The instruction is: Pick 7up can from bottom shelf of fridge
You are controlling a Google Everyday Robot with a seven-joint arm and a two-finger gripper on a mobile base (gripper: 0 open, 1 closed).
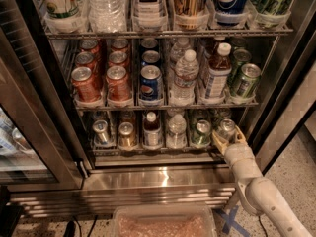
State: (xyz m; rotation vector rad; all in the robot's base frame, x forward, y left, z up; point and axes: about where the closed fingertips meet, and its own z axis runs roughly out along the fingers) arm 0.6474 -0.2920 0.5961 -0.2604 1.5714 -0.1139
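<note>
Speckled floor (298, 169) to the right, with a shiny steel base (158, 179) running across below the open fridge (279, 90).

- Target: the 7up can (226, 127) stands at the near end of the rightmost lane of the bottom shelf (148, 150), close to the fridge's right frame. Only its silver lid shows clearly. Its body is mostly hidden.
- Gripper (229, 138): reaches in from the near right, at can height. One of the fingers (218, 142) sits on each side of the can, and they appear closed onto its sides, about a can's width apart.

Risks (judged):
- The left finger lies just beside the green can (201, 132) in the next lane. Any leftward drift on withdrawal could knock that can toward the water bottle (176, 130).
- The middle rack (163, 105) hangs low over this shelf. Lifting too high before pulling back could catch the lid on its wires.
- A light or off-centre hold could let the can tip on the shelf's front rail.

Open room:
- Left is blocked by the neighbouring can, right by the frame, and above by the rack.
- The clear way out is straight toward the near side, over the steel base and along the line of the arm (261, 196).
</note>
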